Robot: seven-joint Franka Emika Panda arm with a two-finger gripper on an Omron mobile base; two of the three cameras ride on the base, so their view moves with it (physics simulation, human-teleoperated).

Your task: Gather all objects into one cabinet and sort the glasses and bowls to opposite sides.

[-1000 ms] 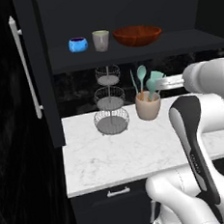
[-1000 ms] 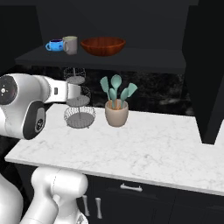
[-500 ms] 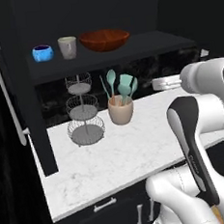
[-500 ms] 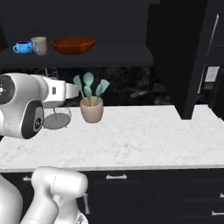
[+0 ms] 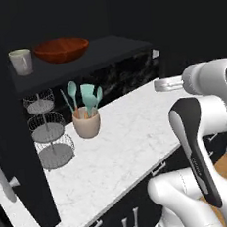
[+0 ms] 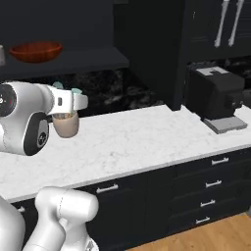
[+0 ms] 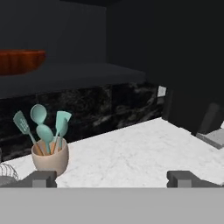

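Reddish-brown bowl [image 5: 61,50] and grey-beige mug [image 5: 21,62] on cabinet shelf [image 5: 104,51]; hand [image 7: 112,178] spread wide, empty.

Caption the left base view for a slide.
Glossy reddish-brown wooden bowl and grey-beige mug on the dark cabinet shelf above a white marble counter.

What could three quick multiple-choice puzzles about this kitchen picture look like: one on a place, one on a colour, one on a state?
1. Where is the wide reddish-brown bowl?
A. on the dark cabinet shelf
B. on the white marble counter
C. in the wire three-tier basket stand

2. What colour are the spatulas in the beige crock?
A. red
B. teal
C. yellow

3. How is the robot's gripper?
A. shut on a cup
B. shut on a spatula
C. open, holding nothing

Answers: 1 A, it sits beside the grey-beige mug up there; 2 B, teal heads stick out; 3 C, the hand view shows the tips far apart.
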